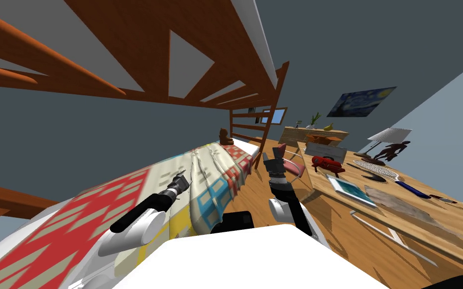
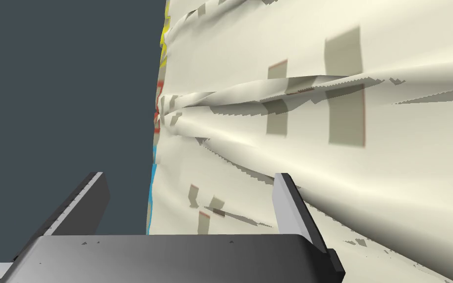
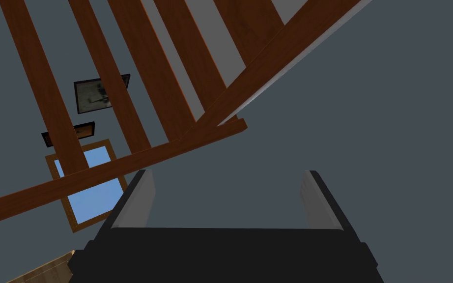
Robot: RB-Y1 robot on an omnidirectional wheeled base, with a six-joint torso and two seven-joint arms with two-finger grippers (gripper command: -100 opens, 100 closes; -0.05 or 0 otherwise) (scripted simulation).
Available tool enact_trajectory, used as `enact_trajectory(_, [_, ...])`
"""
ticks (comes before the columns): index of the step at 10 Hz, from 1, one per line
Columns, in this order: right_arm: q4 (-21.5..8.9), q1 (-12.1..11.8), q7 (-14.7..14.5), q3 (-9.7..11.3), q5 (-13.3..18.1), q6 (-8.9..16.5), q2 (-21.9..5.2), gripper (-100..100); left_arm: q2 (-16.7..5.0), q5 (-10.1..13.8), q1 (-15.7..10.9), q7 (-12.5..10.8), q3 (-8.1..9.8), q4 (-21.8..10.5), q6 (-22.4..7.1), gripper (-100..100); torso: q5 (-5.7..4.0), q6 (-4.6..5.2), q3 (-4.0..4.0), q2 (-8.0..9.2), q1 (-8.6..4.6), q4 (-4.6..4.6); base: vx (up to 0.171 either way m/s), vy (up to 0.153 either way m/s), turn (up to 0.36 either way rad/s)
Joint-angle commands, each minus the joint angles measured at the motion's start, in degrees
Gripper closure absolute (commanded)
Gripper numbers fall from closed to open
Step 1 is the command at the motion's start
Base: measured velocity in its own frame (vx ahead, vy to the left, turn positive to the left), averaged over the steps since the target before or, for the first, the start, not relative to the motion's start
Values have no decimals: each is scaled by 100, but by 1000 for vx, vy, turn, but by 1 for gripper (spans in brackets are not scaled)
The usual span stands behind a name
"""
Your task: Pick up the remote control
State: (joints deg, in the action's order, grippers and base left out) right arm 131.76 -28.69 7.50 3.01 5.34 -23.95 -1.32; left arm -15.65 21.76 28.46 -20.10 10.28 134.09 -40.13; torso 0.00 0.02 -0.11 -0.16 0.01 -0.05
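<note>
- At far left, the bed with its patchwork quilt runs away from the robot, under a brown wooden bunk frame.
- Over that quilt hangs the left claw. Its wrist view shows both fingers standing wide apart with nothing between them, and cream folds of cloth close beyond.
- Right of the bed, over the wooden floor, the right claw is raised and aimed upward. Its fingers are likewise fully spread and hold nothing.
- Farther right stands the wooden bench, carrying a red object, a flat book-like thing and a lamp.
- The remote control cannot be told for certain. A slim dark piece near the bench's right end looks the likeliest, and it lies well apart from both claws.
- Progress, as a judgement: nothing of the pick-up is done. Settling which thing is the remote, turning to the bench, reaching and closing on it all remain.
- The head view gives the bench and what lies on it, which neither wrist camera faces. The wrist views give the finger gaps, which are too small to read from the head.
</note>
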Motion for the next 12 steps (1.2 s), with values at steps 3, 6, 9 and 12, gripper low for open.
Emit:
enact_trajectory(3, [0,0,0,0,0,0,0,0,-55,89,-21,-107,74,-55,-559,-100,0,0,-5,-10,1,-2,60,-2,29])
enact_trajectory(6, [0,0,0,0,0,0,0,0,-111,180,-18,-198,136,-125,-997,-100,0,0,-4,-8,-2,-2,59,-9,30])
enact_trajectory(9, [0,0,0,0,0,0,0,0,-171,269,-16,-287,196,-201,-1430,-100,0,0,-7,-12,0,-2,66,-3,28])
enact_trajectory(12, [0,0,0,0,0,0,0,0,-233,356,-15,-373,254,-285,-1856,-100,0,0,-6,-10,0,-2,65,-4,26])
